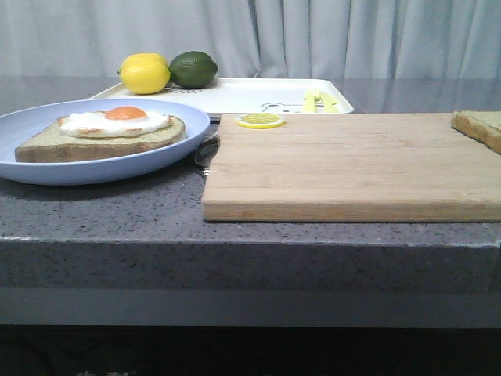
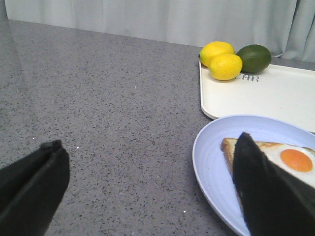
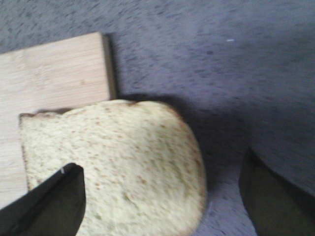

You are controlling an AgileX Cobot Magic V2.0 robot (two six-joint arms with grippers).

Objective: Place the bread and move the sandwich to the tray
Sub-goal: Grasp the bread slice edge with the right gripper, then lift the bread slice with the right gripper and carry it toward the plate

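The bread (image 3: pixel 123 162), a thick pale speckled slice, lies on the wooden cutting board's (image 1: pixel 344 160) right far corner and overhangs its edge; only its corner shows in the front view (image 1: pixel 479 127). My right gripper (image 3: pixel 162 196) is open, its jaws astride the slice from above. A thinner slice topped with a fried egg (image 1: pixel 117 119) lies on the pale blue plate (image 1: pixel 47 168), also in the left wrist view (image 2: pixel 216 162). My left gripper (image 2: pixel 147 187) is open and empty over the counter, one finger (image 2: pixel 268 191) over the plate. The white tray (image 1: pixel 250 95) stands behind.
Two lemons (image 2: pixel 221 60) and a lime (image 1: pixel 193 69) sit at the tray's far left corner. Yellow utensils (image 1: pixel 319 100) lie on the tray's right. A lemon slice (image 1: pixel 261 120) lies at the board's far left edge. The counter's front edge is close.
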